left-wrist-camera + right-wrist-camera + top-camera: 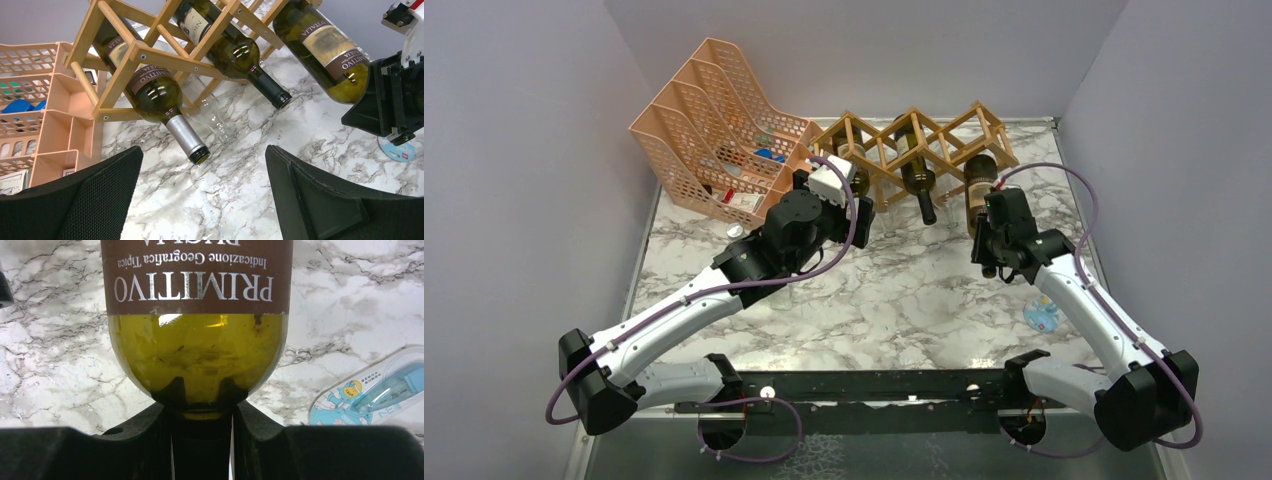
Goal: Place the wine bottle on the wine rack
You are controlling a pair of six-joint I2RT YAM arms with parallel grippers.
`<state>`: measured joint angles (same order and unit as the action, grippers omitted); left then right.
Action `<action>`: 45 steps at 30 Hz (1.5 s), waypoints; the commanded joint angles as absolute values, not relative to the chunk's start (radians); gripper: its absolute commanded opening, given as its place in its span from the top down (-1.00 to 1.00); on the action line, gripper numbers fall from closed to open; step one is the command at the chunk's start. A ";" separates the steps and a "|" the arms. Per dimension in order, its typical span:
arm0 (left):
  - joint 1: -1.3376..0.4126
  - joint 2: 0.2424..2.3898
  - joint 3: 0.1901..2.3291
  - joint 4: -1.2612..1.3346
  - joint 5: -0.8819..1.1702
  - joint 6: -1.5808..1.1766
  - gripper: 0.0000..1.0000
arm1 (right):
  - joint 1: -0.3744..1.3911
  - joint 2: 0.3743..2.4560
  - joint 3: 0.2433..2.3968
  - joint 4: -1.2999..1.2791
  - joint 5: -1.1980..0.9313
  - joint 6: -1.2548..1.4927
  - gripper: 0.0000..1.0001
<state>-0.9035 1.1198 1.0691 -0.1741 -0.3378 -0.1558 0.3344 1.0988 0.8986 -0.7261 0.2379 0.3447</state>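
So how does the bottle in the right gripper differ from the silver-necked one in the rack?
The gripped bottle has its neck clamped in the right gripper; the silver-necked bottle has its neck free. The silver-necked bottle lies through a cell of the rack; the gripped bottle is at the rack's right end, seating unclear. Both are green glass with brown Primitivo labels.
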 commanded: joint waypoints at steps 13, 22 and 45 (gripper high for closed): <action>-0.901 1.075 1.073 -0.162 -0.295 -0.159 -0.98 | 0.333 1.173 0.984 -0.423 0.224 0.086 0.98; -0.902 1.061 1.072 -0.160 -0.284 -0.164 -0.98 | 0.303 1.301 1.090 -0.388 0.142 -0.039 0.98; -0.901 1.055 1.087 -0.176 -0.283 -0.156 -0.98 | 0.228 1.455 1.197 -0.330 -0.041 -0.130 0.81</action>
